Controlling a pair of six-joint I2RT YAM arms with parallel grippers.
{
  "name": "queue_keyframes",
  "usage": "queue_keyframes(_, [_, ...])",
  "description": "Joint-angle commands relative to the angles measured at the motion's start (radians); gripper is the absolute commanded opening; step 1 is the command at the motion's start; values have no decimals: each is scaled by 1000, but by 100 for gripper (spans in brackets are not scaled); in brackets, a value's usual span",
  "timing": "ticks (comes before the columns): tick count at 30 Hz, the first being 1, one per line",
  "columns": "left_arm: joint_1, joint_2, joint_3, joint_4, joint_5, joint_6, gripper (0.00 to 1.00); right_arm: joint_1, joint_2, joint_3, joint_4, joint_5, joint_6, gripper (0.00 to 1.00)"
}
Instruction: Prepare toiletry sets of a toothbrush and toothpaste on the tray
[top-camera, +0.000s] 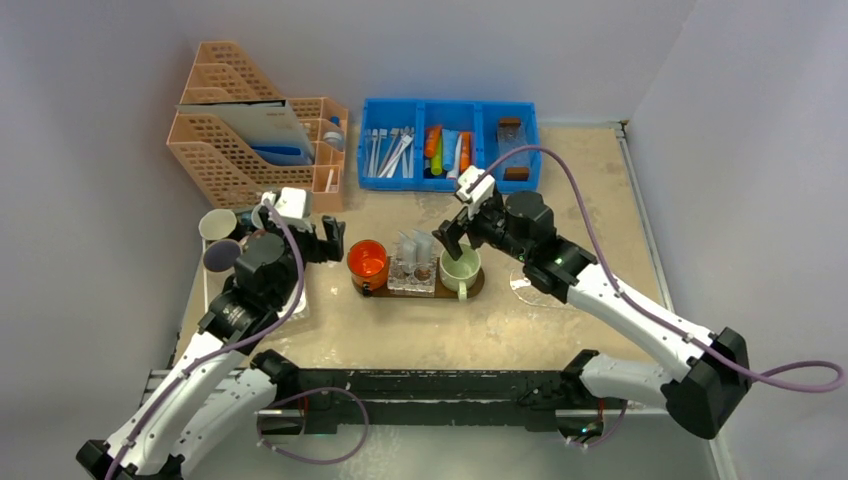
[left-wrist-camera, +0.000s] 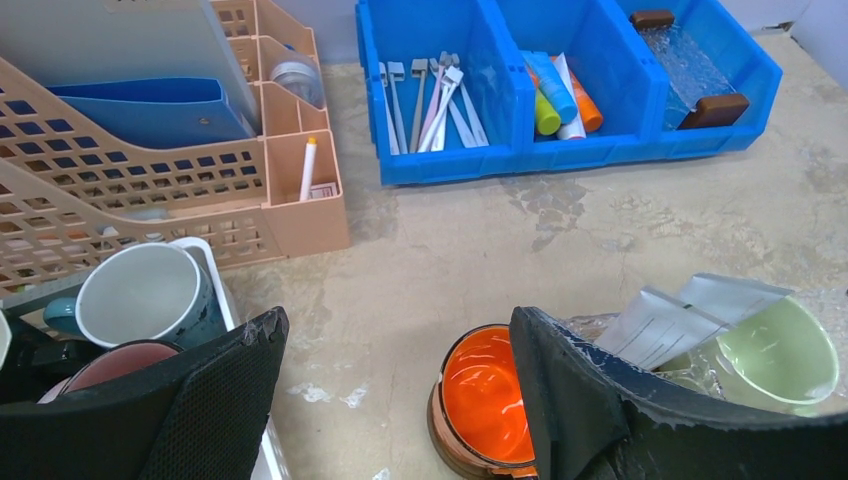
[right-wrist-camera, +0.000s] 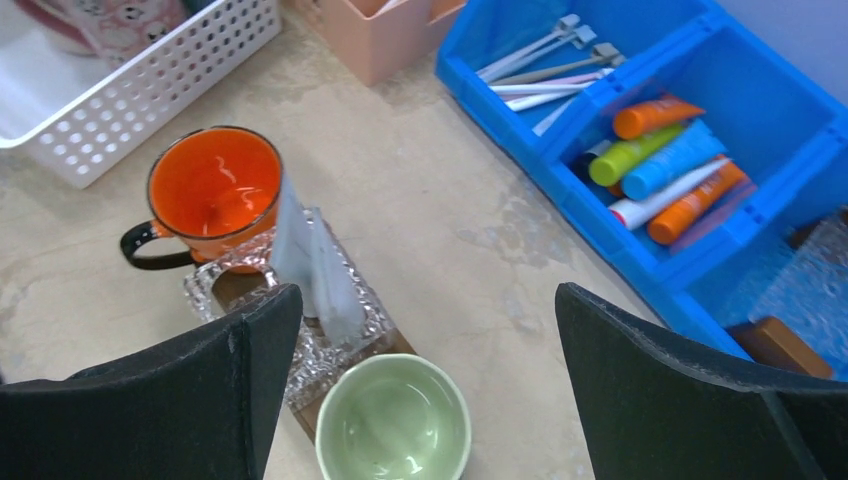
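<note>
One orange mug (top-camera: 367, 260), one green mug (top-camera: 459, 268), one tray (top-camera: 370, 290)

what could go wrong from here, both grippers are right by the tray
1. The right gripper hangs open just over the green cup and the pale tubes leaning in the glass dish; a careless sweep could topple them.
2. The left gripper, open, sits close to the orange mug on the tray and might shove it.

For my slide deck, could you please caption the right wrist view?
Open right pincer above green cup and orange mug, blue bin beyond.
</note>
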Motion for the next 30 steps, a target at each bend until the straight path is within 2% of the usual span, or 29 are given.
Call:
queue_keyframes(1, [4, 23, 57, 23, -12, -7, 81, 3, -51, 30, -29, 153, 16, 99])
queue_keyframes(9, [4, 76, 112, 15, 1, 12, 87, 2, -168, -21, -27, 332, -19, 99])
queue_keyframes(14, [4, 176, 175, 12, -14, 25, 88, 2, -215, -46, -43, 393, -21, 99])
queue_keyframes(21, [27, 427, 318, 22, -15, 2, 89, 2, -252, -83, -61, 441, -14, 99])
queue_keyframes(30, [116, 743, 561, -4, 88, -73, 90, 2, -313, -143, -52, 475, -32, 99])
